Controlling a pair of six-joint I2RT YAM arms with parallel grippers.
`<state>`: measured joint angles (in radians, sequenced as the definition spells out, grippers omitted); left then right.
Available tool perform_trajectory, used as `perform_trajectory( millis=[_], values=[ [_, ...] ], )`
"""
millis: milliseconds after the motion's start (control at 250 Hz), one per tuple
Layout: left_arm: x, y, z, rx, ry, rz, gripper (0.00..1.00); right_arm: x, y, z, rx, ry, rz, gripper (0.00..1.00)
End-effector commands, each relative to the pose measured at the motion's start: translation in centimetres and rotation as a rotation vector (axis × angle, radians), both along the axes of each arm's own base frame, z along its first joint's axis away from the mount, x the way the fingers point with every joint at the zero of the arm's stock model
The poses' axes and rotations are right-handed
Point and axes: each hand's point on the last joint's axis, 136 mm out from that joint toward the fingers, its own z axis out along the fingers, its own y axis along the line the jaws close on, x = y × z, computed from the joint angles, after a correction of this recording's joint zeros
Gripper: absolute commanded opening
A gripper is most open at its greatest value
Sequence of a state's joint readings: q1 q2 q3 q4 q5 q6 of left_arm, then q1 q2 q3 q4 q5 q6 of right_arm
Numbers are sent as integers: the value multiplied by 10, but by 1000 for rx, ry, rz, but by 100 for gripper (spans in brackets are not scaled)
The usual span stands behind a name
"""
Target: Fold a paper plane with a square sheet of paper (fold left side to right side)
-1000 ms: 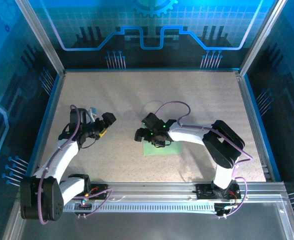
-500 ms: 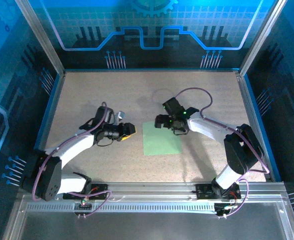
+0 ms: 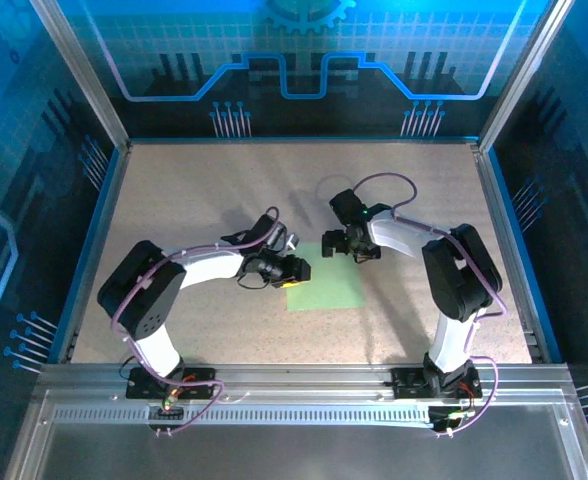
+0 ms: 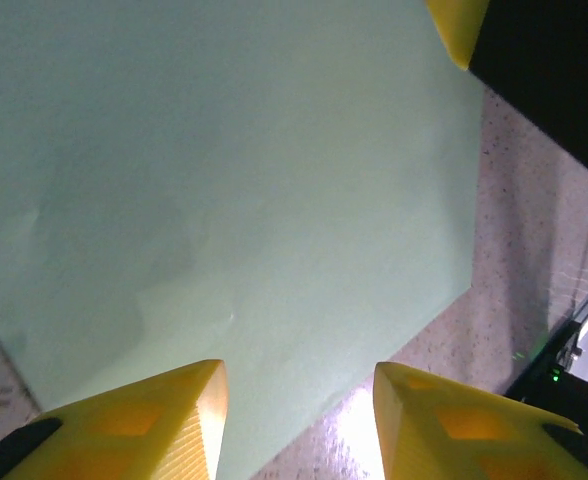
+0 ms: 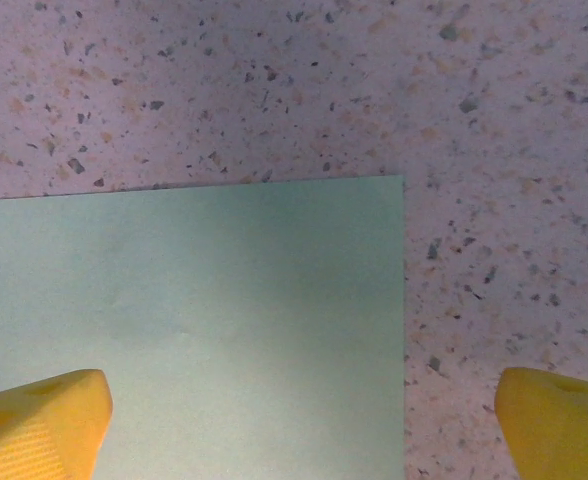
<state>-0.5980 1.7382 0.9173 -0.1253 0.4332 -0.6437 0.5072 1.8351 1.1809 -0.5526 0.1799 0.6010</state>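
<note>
The bench (image 3: 174, 180) is the biggest thing here, a pale speckled surface inside a frame of metal rails. Behind it stands a blue back wall (image 3: 304, 60) printed with a grid, a bright line pattern and a part of a gear shape at the top.

The left arm (image 3: 204, 265) is white with a purple cable and reaches from its base toward the middle of the bench. The right arm (image 3: 414, 240) bends in from the other side, also toward the middle.

The square sheet of paper (image 3: 329, 290) lies flat on the bench, a little nearer to the arms than the centre, between the two claws. It is pale green and plain, and it looks unfolded.

The left claw (image 3: 296, 270) hangs over the left edge of the sheet. In the left wrist view the sheet (image 4: 224, 180) takes most of the picture. The left claw (image 4: 299, 385) is released, its yellow fingers (image 4: 164, 420) partly apart with nothing between them. I cannot tell if they touch the paper.

The right claw (image 3: 342, 245) is over the far edge of the sheet. In the right wrist view the right claw (image 5: 299, 400) is released and spread wide. One finger (image 5: 44, 410) is above the sheet (image 5: 204, 320) and the other is above bare bench, with a corner of the sheet between them.
</note>
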Motion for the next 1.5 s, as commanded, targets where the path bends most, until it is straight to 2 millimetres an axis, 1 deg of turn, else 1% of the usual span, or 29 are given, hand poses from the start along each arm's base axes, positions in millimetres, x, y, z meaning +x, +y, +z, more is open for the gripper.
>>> perform_trajectory(
  millis=[0, 108, 204, 452, 643, 775, 931, 1039, 1119, 1287, 1391, 1494],
  values=[
    [6, -1, -6, 50, -15, -19, 43, 2, 3, -4, 13, 14, 5, 99],
    [4, 3, -17, 84, 14, -11, 42, -2, 6, -11, 33, 36, 3, 99],
    [1, 4, -23, 97, 29, -12, 42, -7, 12, -17, 39, 56, 18, 99],
    [-2, 7, -34, 122, 56, -13, 42, -20, 21, -23, 45, 85, 29, 99],
    [-2, 7, -38, 129, 65, -14, 41, -31, 33, -18, 58, 88, 48, 99],
    [-1, 6, -38, 124, 64, -14, 41, -38, 37, -14, 57, 91, 59, 100],
    [-1, 6, -37, 118, 62, -14, 41, -44, 40, -10, 54, 90, 74, 97],
    [-1, 5, -35, 112, 58, -15, 41, -46, 40, -8, 51, 91, 79, 90],
    [0, 4, -33, 105, 53, -16, 41, -46, 40, -7, 53, 87, 83, 82],
    [2, 2, -24, 87, 31, -13, 42, -45, 37, -4, 43, 82, 90, 57],
    [5, -1, -11, 59, 1, -10, 44, -46, 35, -1, 54, 81, 87, 43],
    [10, 1, 10, 38, -58, -8, 51, -46, 37, 5, 87, 65, 94, 34]
  ],
)
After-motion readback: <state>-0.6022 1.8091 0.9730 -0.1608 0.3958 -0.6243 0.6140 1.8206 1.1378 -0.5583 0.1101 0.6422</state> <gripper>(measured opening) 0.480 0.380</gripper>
